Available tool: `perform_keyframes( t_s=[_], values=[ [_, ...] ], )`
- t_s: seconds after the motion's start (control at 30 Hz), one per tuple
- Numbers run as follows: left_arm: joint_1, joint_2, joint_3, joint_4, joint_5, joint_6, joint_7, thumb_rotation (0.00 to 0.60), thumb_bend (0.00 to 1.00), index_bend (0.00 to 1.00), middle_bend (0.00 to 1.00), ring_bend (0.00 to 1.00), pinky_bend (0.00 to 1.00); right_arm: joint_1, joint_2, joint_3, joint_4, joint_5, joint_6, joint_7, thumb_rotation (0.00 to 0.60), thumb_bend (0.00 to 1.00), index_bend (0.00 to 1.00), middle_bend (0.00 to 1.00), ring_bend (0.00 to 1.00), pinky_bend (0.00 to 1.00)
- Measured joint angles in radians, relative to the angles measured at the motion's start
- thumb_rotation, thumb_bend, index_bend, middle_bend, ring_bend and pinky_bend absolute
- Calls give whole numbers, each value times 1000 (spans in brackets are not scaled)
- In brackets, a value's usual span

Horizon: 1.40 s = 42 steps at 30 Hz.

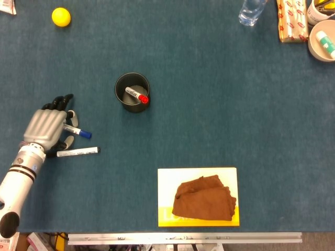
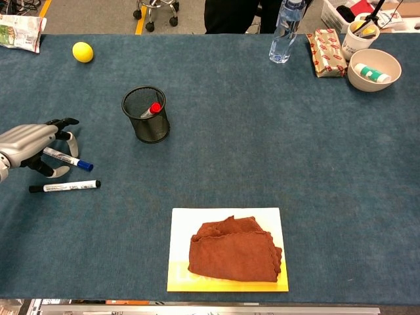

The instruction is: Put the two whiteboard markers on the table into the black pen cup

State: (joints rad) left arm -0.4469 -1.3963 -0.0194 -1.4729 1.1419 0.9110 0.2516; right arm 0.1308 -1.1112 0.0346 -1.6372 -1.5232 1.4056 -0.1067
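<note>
Left hand [image 1: 48, 125]: at the desk's [image 1: 220, 104] left edge, fingers open around the blue-capped marker [image 1: 78, 132], not yet grasping it. Black-capped marker [image 1: 73, 152]: lying flat just beside that hand. Black pen cup [image 1: 132, 92]: upright, well apart, containing a red-capped marker [image 1: 137, 95]. Right hand: out of sight.

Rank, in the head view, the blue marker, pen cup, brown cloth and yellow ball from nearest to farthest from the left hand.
1. Blue marker: at the left hand's fingers.
2. Pen cup: up and to the right of the hand.
3. Yellow ball: far edge, almost straight beyond the hand.
4. Brown cloth: on the yellow board, near edge, far right of the hand.
</note>
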Motion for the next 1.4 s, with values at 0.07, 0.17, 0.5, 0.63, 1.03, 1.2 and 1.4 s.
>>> perform_keyframes(
  t_s=[0.07,0.17,0.5,0.63,1.03,1.2,1.4],
  values=[
    [-2,-7,2,8,0,-2,1,600,325,437,0,0,171,0,1,1,0,1,1,1,600,0,396,365,267,399],
    [-5,-16,4,20,0,-4,0,600,325,437,0,0,172,0,1,1,0,1,1,2,600,0,396,365,267,399],
    [-1,-26,9,33,10,10,-15,600,325,489,0,0,173,1,0,0,0,2,-2,0,600,0,396,365,267,399],
    [1,-27,9,36,12,16,-20,600,325,511,0,0,173,1,0,0,1,3,-2,0,600,0,396,365,267,399],
    [4,-31,11,35,19,26,-24,600,325,567,4,0,173,1,1,0,1,4,-2,2,600,0,396,365,267,399],
    [7,-24,7,11,21,39,-24,600,325,581,12,0,173,1,1,1,0,4,0,3,600,0,396,365,267,399],
    [13,-19,-4,-44,17,82,1,600,325,596,22,0,173,1,2,0,-1,2,0,5,600,0,396,365,267,399]
  ],
)
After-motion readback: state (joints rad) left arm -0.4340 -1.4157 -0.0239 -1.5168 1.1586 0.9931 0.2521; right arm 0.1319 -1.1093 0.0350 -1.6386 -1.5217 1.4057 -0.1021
